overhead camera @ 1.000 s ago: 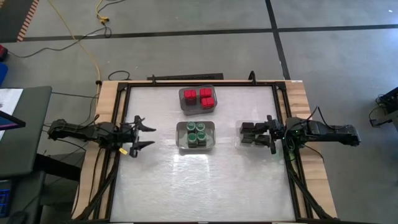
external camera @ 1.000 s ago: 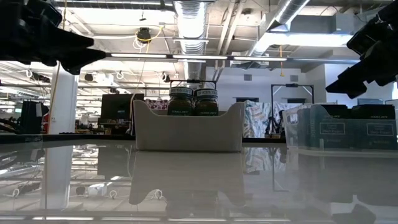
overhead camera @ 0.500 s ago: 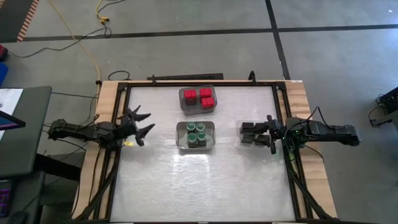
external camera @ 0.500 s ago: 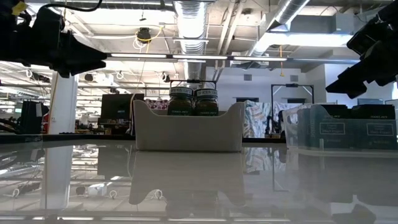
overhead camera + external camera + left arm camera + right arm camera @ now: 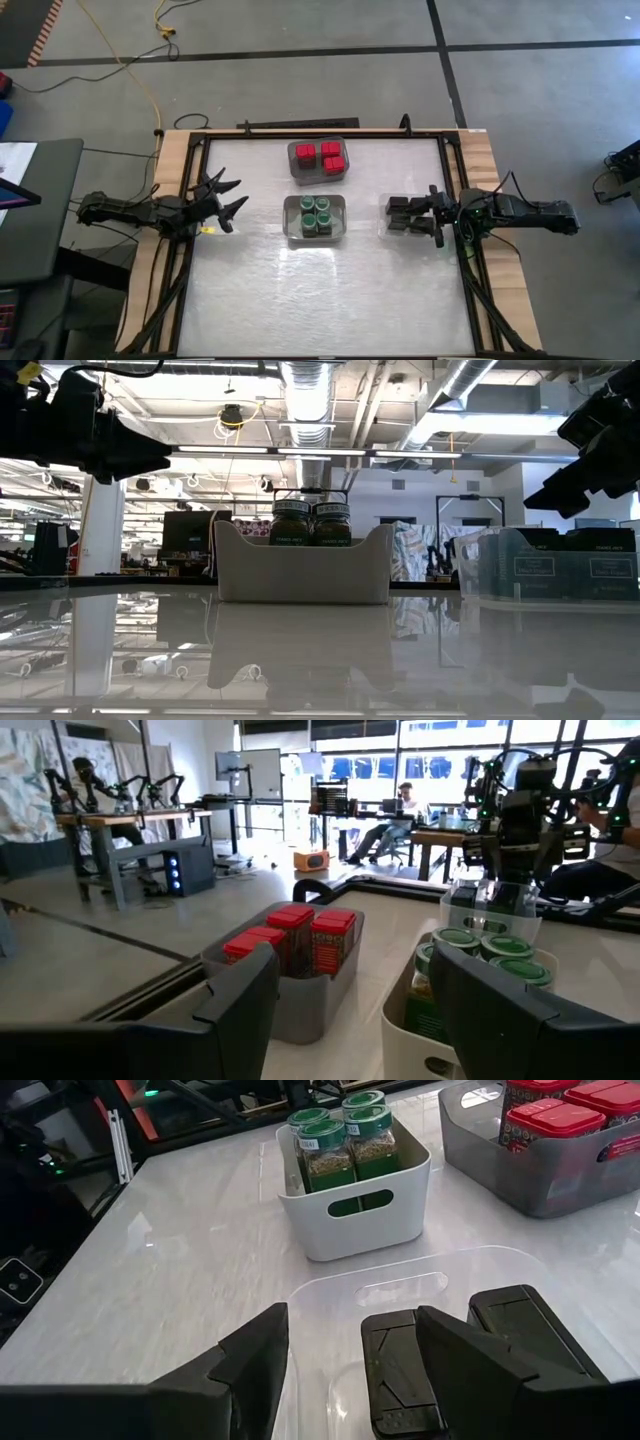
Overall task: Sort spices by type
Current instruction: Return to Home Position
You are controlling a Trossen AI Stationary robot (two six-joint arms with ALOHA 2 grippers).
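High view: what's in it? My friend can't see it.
Three bins on a white table hold sorted red spices, green jars and black tins. The open left hand hangs at the left edge, the open right hand by the tins.

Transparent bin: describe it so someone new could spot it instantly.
On the white table stand three bins; go to the one on the right arm's side, under the open right gripper. That is the transparent bin, holding black spice tins. The white bin holds green-lidded jars, and the grey bin holds red-topped containers.
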